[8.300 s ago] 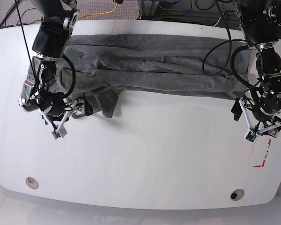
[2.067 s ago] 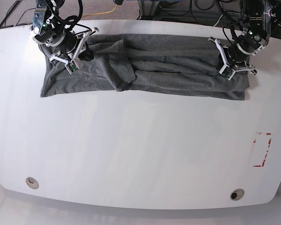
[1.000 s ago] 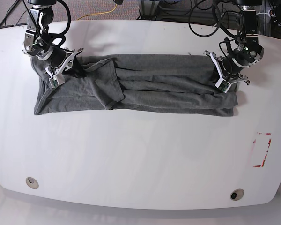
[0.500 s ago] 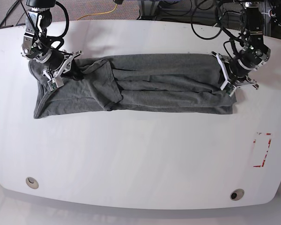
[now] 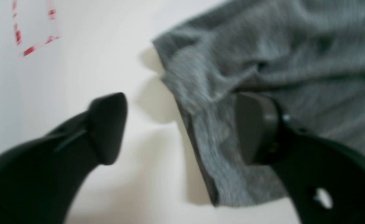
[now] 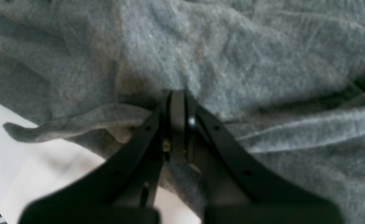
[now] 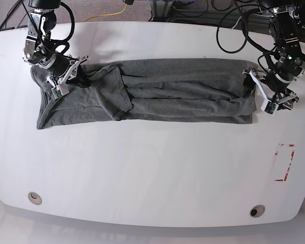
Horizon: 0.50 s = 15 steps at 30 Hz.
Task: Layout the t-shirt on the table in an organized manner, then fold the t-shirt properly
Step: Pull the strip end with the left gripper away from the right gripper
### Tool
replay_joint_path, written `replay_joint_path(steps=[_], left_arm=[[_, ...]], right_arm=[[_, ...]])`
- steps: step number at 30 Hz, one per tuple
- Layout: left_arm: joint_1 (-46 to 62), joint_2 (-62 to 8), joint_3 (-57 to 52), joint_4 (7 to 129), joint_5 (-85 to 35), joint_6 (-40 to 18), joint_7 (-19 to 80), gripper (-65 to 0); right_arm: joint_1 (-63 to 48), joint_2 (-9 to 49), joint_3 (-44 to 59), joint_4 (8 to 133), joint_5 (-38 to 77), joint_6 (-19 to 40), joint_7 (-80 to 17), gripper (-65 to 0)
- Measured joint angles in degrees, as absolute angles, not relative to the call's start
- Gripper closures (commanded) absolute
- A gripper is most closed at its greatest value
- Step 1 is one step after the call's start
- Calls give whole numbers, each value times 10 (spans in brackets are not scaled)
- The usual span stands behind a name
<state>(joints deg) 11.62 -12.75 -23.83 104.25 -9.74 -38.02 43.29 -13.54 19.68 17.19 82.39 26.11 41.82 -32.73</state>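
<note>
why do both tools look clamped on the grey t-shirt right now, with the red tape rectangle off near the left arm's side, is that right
Not quite: only the right tool is clamped on the t-shirt. The left wrist view shows the left tool open, its fingers spread, with the shirt's edge loose between them. The red tape rectangle does lie on the table on the left arm's side.

Right hand [image 6: 177, 105] pinches a t-shirt [image 6: 232, 56] fold.

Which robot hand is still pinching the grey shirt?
The right gripper, at the base view's left: its jaws are shut on the t-shirt. The left gripper has opened and let go.
</note>
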Motion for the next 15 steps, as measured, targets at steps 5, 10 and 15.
replay_joint_path(steps=[5,10,15], left_arm=[[102,-131,-261,1009,-161,-378,444,-587],[80,-127,-258,970,-173,-378,456,-586],[68,-127,-258,945,-175,-377,455,-586]], right_arm=[[-135,188,172,824,261,413,-322,-2],[-135,187,173,824,259,411,-321,-3],[-135,186,173,824,259,411,-321,-3]])
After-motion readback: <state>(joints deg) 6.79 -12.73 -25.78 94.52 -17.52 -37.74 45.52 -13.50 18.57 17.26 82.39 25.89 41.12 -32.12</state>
